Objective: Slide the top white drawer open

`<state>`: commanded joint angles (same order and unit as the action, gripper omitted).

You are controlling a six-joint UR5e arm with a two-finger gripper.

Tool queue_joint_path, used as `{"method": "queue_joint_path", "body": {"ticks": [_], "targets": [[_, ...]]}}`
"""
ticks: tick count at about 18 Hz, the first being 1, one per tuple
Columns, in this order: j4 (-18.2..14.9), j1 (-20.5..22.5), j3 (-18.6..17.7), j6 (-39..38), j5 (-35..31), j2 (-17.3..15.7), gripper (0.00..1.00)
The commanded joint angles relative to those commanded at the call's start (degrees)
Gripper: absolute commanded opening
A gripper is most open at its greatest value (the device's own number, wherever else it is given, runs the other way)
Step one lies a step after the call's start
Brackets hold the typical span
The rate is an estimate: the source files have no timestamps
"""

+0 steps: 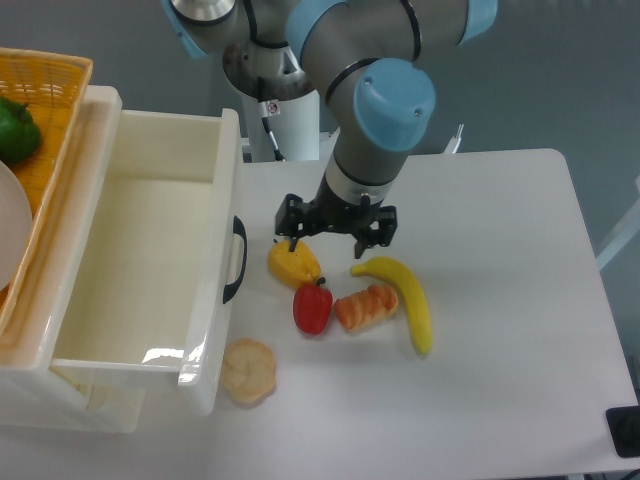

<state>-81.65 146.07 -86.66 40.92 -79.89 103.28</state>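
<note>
1 round tan bread roll (248, 370) lies nearest, beside the glossy cream-white plastic top drawer (150, 262), pulled fully out. Beyond: 1 red pepper (312, 307), 1 croissant (366, 306), 1 banana (408, 299), 1 yellow pepper (293, 263). Black two-finger gripper (337, 226) released, spread, clear of the drawer's 1 black arched handle (235, 260).

We see a plain grey-blue floor (560, 70) behind a smooth white rectangular table (500, 400) with rounded corners. The same grey-blue tone shows past the table's right edge. Light is soft and even, with faint shadows on the tabletop. A small black object (626, 432) sits at the lower right corner.
</note>
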Motion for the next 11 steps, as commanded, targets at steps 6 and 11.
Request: {"method": "queue_joint_path", "body": {"ticks": [6,11], "targets": [[4.22,1.76,-0.70,2.32,-2.38,-0.53,1.00],[4.31,2.81,-0.70,2.41,-2.47,-0.62,1.00]]}}
